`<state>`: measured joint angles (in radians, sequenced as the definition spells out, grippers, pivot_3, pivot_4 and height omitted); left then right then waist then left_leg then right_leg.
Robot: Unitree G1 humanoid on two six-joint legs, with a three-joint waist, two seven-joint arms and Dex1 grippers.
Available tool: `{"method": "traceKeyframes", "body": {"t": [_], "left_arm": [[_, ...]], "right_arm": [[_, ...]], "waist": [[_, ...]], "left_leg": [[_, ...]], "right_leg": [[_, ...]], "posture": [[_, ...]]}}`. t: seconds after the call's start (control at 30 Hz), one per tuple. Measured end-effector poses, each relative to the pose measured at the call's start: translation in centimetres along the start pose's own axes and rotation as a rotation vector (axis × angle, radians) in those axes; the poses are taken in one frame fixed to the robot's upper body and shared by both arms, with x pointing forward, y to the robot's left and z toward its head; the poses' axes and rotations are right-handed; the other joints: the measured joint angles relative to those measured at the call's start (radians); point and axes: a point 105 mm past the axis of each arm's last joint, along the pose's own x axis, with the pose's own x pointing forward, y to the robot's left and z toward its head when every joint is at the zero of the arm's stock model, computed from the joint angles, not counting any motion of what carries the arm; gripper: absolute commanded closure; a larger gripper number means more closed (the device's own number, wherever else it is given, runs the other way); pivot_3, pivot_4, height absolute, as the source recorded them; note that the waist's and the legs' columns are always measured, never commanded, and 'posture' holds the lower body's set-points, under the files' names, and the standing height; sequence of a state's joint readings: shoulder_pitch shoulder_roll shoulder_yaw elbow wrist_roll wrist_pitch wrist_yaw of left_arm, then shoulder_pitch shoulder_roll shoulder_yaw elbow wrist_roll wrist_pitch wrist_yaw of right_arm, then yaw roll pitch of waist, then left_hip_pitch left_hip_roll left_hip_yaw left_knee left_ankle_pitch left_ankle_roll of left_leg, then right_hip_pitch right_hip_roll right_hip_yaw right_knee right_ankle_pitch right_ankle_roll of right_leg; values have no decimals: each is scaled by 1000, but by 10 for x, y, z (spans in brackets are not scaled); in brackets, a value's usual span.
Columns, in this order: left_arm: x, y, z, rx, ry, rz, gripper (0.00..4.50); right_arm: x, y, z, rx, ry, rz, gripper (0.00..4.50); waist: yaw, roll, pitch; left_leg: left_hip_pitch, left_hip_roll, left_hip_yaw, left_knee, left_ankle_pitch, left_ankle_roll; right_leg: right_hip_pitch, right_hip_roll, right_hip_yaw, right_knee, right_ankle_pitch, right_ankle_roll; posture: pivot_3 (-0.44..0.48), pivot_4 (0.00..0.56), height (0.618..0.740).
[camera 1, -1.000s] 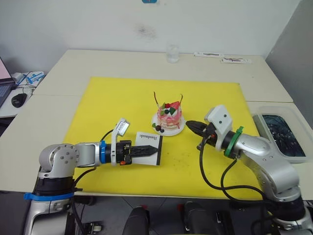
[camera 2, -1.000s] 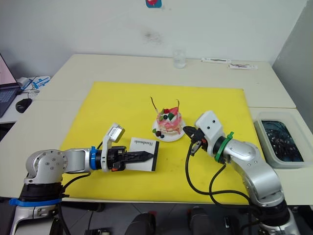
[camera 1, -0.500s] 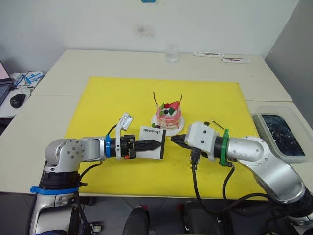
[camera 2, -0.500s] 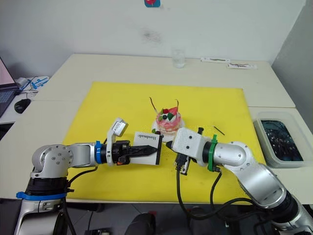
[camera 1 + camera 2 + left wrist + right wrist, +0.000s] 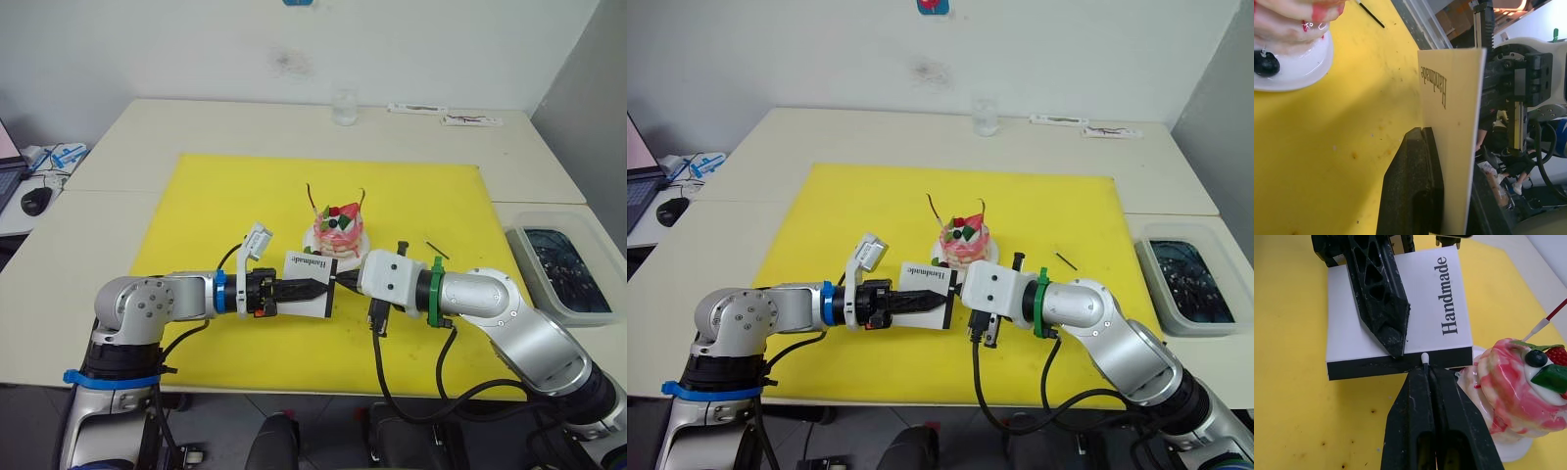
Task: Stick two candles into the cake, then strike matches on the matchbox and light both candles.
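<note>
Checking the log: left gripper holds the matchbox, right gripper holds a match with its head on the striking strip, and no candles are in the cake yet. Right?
Not quite: both candles already stand in the cake, as the left eye view shows. The rest holds: left gripper holds the matchbox, right gripper presses the match to its strip.

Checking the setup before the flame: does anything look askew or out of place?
Mostly in order. Both candles stand in the cake, though they lean outward rather than upright. One spare match lies loose on the yellow mat, right of the cake. Nothing spilled or damaged.
</note>
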<state>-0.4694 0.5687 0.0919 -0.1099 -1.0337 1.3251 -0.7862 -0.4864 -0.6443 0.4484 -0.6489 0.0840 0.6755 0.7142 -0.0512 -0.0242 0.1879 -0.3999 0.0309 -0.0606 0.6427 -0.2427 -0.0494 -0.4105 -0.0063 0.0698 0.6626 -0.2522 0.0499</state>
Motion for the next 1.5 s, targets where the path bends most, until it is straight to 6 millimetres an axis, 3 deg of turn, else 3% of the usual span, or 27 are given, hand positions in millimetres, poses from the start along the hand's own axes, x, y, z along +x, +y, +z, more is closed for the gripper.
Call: {"method": "traceKeyframes", "body": {"t": [1.03, 1.5], "left_arm": [[2, 1, 1, 101, 14, 30, 4500], [-1, 1, 4, 189, 29, 35, 4500]], "right_arm": [[1, -2, -5, -16, 10, -9, 4477], [-3, 17, -26, -17, 92, 90, 4477]], "waist": [[0, 0, 0], [0, 0, 0]], "left_leg": [[0, 0, 0, 0, 0, 0], [0, 0, 0, 0, 0, 0]], "right_leg": [[0, 0, 0, 0, 0, 0], [0, 0, 0, 0, 0, 0]], "posture": [[0, 150, 740], [0, 150, 740]]}}
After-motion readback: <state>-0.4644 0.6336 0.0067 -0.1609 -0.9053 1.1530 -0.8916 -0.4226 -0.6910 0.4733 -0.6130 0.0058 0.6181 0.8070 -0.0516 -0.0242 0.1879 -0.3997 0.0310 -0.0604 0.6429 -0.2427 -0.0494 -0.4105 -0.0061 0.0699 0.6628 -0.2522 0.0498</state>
